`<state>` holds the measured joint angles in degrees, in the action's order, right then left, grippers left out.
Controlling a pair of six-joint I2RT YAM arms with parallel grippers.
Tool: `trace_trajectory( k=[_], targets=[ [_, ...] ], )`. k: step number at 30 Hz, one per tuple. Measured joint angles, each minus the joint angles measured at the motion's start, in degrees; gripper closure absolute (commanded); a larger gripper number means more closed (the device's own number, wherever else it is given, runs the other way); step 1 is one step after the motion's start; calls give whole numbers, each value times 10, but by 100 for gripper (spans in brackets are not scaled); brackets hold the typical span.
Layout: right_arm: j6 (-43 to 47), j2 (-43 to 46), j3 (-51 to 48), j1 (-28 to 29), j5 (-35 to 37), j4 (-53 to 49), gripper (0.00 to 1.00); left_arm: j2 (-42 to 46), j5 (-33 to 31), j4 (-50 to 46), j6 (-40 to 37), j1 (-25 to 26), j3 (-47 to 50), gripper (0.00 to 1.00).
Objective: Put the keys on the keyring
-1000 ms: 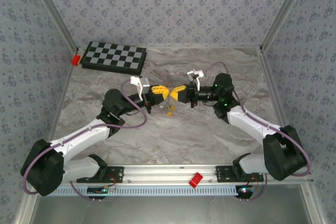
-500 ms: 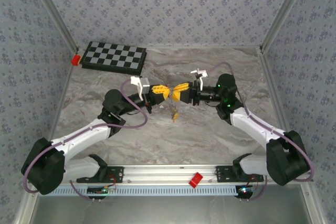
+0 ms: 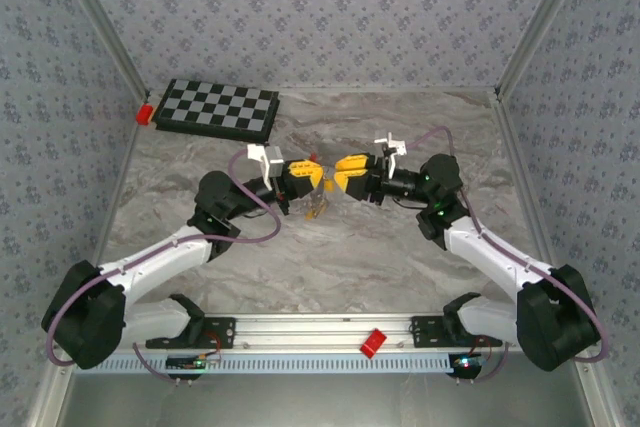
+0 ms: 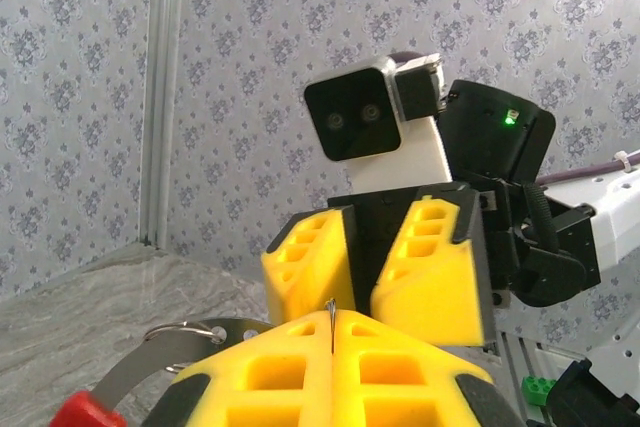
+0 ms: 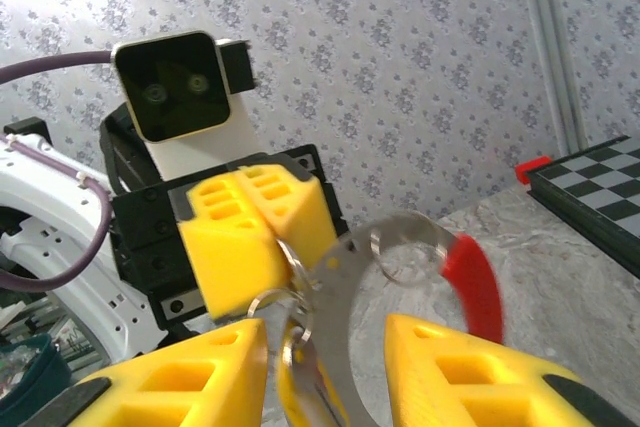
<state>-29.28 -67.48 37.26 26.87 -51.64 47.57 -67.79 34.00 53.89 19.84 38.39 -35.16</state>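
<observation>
My left gripper (image 3: 306,176) is shut on the keyring, whose thin metal edge sticks up between its yellow fingers (image 4: 270,367). The keyring (image 5: 352,265) is a curved metal band with small wire rings and a red sleeve (image 5: 476,285). A key (image 5: 291,375) with a yellow head hangs from it, blurred, and the keys (image 3: 318,210) dangle under the left gripper. My right gripper (image 3: 342,172) faces the left one, a short way to its right, and stands open. In the right wrist view the band and the key lie between its spread fingers (image 5: 470,367), held by neither.
A black and white checkerboard (image 3: 217,109) lies at the back left with a small red block (image 3: 145,112) by its corner. Another red block (image 3: 373,342) sits on the front rail. Patterned walls close in the marble table (image 3: 400,267) on three sides.
My right gripper has opened and drawn back to the right, away from the left gripper. The hanging keys have swung a little to the left. The left gripper holds still.
</observation>
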Motion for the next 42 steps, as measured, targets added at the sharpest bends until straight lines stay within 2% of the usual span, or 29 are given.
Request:
trace_trajectory(
  k=[7, 17, 25, 27, 29, 33, 39, 40, 42],
  targets=[
    [3, -19, 9, 12, -2, 9, 67, -3, 0, 0, 2, 3, 0, 100],
    [4, -28, 21, 14, -4, 12, 79, -7, 0, 1, 2, 4, 0, 100],
    [7, -34, 24, 21, -15, 11, 80, -10, 2, 2, 3, 4, 0, 100],
    [9, -36, 24, 22, -17, 9, 85, -10, 2, 2, 3, 4, 0, 100],
    [16, -37, 24, 22, -20, 9, 94, -10, 2, 2, 3, 4, 0, 100],
    [18, -38, 24, 21, -22, 9, 100, -10, 0, 2, 4, 3, 0, 100],
    [22, -38, 24, 20, -22, 6, 100, -10, 0, 0, 4, 3, 0, 100],
    [24, -38, 24, 19, -23, 4, 100, -9, -1, -2, 4, 3, 0, 99],
    [30, -36, 24, 16, -25, -7, 100, -9, -2, -10, 2, 4, 0, 90]
  ],
)
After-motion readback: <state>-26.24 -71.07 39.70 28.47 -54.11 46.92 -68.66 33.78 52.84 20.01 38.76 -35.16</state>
